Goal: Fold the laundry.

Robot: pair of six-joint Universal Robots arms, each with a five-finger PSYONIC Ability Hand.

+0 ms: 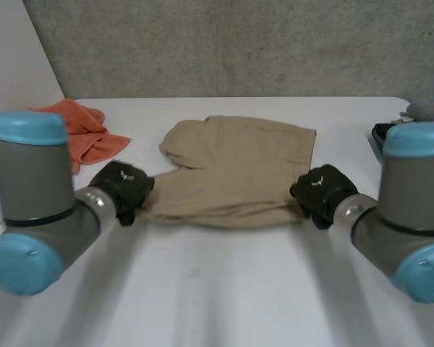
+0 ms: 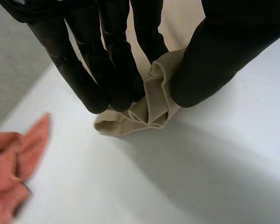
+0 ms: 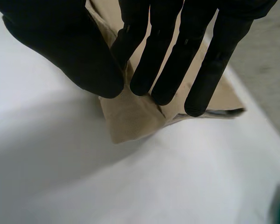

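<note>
Pinching both near corners of the tan shorts (image 1: 235,170), which lie spread on the counter (image 1: 217,289): left hand (image 1: 121,184) clamps the bunched left corner between thumb and fingers, right hand (image 1: 320,189) likewise the right. Cloth looks light and limp (will probably sag between holds); corners suit.

The garment (image 1: 239,170) is lying in the middle of the table (image 1: 217,289), and everything else is sitting around it. The left hand (image 1: 121,186) is holding up the garment's near left corner and the right hand (image 1: 320,189) its near right corner. Each is pinching its corner between fingers and thumb. A crumpled cloth (image 1: 83,130) is lying well to the garment's left, slightly behind it and not touching it. A container (image 1: 380,137) is sitting well to the garment's right — at the table's edge.
</note>
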